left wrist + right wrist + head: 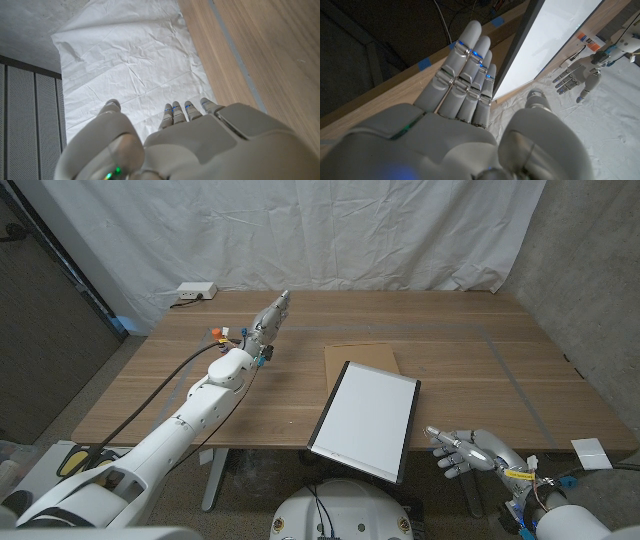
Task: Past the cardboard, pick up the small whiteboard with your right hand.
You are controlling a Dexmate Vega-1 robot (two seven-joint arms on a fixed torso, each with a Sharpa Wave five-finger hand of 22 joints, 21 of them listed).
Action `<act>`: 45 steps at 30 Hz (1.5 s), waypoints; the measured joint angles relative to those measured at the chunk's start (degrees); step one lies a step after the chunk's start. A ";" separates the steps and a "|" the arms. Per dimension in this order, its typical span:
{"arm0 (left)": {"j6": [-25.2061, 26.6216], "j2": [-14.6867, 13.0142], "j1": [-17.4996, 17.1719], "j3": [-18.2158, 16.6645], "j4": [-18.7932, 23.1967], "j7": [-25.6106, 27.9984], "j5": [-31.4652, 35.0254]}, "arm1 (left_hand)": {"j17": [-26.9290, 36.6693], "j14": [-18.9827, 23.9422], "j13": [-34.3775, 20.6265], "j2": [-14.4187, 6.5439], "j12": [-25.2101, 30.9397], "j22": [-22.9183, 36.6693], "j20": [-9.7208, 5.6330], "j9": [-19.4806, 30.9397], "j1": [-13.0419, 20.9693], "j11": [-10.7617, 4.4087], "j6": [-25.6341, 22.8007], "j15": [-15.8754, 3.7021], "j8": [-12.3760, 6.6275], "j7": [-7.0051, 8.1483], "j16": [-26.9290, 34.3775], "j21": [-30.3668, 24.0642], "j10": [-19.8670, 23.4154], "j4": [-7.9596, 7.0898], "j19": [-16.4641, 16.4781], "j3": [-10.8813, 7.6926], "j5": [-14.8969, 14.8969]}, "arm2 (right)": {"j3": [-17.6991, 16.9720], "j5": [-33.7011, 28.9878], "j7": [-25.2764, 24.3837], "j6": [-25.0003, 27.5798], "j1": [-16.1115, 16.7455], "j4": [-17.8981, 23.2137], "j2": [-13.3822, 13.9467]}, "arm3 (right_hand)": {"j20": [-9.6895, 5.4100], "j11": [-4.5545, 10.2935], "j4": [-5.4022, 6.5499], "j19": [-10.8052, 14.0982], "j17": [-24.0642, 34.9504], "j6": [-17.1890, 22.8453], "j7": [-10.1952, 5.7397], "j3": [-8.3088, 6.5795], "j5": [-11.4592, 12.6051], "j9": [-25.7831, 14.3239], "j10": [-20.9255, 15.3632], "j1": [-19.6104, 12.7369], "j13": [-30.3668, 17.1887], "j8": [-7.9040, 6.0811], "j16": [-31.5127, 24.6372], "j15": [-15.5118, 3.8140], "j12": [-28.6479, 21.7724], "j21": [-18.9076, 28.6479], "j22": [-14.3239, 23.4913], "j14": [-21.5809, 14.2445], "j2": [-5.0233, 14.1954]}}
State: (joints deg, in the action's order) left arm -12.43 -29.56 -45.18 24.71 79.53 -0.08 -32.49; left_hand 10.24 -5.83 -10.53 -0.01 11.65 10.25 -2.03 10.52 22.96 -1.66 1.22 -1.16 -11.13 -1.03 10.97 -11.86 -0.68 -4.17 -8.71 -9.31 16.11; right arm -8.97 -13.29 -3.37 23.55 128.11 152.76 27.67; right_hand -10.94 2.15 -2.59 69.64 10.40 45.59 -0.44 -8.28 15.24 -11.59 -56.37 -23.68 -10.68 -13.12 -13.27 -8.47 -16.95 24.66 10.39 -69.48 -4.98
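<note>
Matt wooden table (480, 380), smooth glossy whiteboard (368, 418) (dark-framed), plain brown cardboard (358, 358).

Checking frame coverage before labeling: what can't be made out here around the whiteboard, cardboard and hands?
- Brown cardboard sheet: its near part is hidden under the small black-framed whiteboard, head view.
- Whiteboard's near edge overhangs the wooden table; what supports it underneath is hidden, head view.
- Right hand: open beside the table's near edge; the arm is cut off by the frame.
- Left hand: its palm side is hidden, head view.
- White box at the far edge: too small to identify.
</note>
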 measured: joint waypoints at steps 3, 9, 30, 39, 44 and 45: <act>-0.09 0.06 0.00 -0.02 -0.17 -0.01 -0.07 | 0.00 -0.15 0.00 0.00 0.00 0.00 0.00 0.00 0.00 0.00 0.00 0.15 0.00 0.00 0.00 0.00 0.00 0.00 0.00 0.00 0.00 | 0.29 0.43 -0.18 1.98 -0.22 0.58 0.74 | 0.00 0.09 0.39 0.00 0.00 -0.30 -0.04 0.72 -0.22 0.00 0.35 0.92 0.00 0.21 0.02 0.00 0.32 -0.49 0.00 0.00 -0.91; -0.29 0.07 0.00 -0.28 -0.63 -0.03 -0.35 | 0.00 -0.52 0.00 0.00 0.00 0.00 0.15 0.00 0.00 0.00 0.00 0.11 0.00 0.00 -0.44 0.22 0.00 0.00 -0.16 0.00 0.00 | 0.80 2.16 -0.74 6.66 -1.06 1.74 2.39 | 0.00 0.03 0.92 0.00 0.15 -0.47 0.14 1.38 -0.55 0.00 0.58 2.27 0.00 0.43 0.55 0.31 0.31 -0.72 0.00 0.31 -1.48; -0.87 0.65 1.97 -0.36 -4.05 -1.70 -0.78 | 0.00 -0.51 0.00 -0.31 0.00 0.00 0.00 0.00 0.31 -0.31 0.22 0.11 0.00 0.21 -0.44 0.22 -0.31 -0.01 -0.44 -0.01 0.00 | 0.60 15.92 -1.93 15.43 -6.05 1.96 6.96 | 0.19 -0.83 1.04 -1.45 0.14 -2.85 0.42 1.96 -0.66 -0.28 3.29 2.85 -0.13 1.54 2.30 2.03 2.11 -2.19 0.01 3.50 -1.49; -1.12 0.95 2.81 -0.32 -5.41 -2.27 -0.90 | 0.00 -0.51 0.00 -0.31 0.00 0.00 0.00 0.00 0.31 -0.31 0.21 0.11 0.00 0.21 -0.44 0.22 -0.31 -0.01 -0.44 -0.01 0.00 | 0.60 19.77 -3.10 16.24 -7.53 1.74 8.88 | 0.50 -0.72 0.63 -2.37 0.14 -3.35 0.55 2.03 -0.66 -0.28 3.99 2.46 -0.13 1.54 2.69 2.44 2.31 -2.86 0.01 4.93 -1.10; -1.29 1.18 3.16 -0.31 -6.09 -2.45 -0.96 | 0.00 -0.51 0.00 -0.56 0.00 0.00 0.00 0.00 0.05 -0.10 0.21 0.11 0.00 0.21 -0.44 0.22 -0.52 -0.01 -0.44 -0.01 0.00 | 0.60 22.72 -4.08 16.65 -8.53 1.46 10.09 | 0.50 -0.94 0.63 -2.37 0.14 -3.34 0.55 2.03 -0.66 -0.28 4.21 2.44 -0.12 1.54 2.69 2.44 2.55 -2.86 0.01 4.93 -1.12; -1.36 1.18 3.16 -0.31 -6.09 -2.48 -0.97 | 0.00 -0.51 0.00 -0.56 0.00 0.00 0.00 0.00 0.05 -0.10 0.21 0.11 0.00 0.21 -0.44 0.22 -0.52 -0.01 -0.44 -0.01 0.00 | 0.59 22.72 -4.08 16.65 -8.57 1.43 10.14 | 0.50 -0.94 0.63 -2.37 0.14 -3.34 0.55 2.03 -0.66 -0.27 4.21 2.27 -0.12 1.54 2.69 2.44 2.55 -2.86 0.02 4.93 -1.28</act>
State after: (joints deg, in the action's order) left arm -13.78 -28.37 -42.02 24.39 73.44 -2.55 -33.46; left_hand 10.24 -6.34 -10.53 -0.57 11.65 10.24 -2.03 10.52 23.01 -1.76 1.43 -1.05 -11.13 -0.81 10.53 -11.64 -1.20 -4.17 -9.15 -9.32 16.11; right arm -8.38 9.44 -7.45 40.20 119.54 154.19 37.81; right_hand -10.44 1.22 -1.96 67.26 10.54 42.24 0.11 -6.25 14.58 -11.86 -52.16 -21.41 -10.80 -11.58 -10.58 -6.04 -14.40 21.80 10.40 -64.55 -6.27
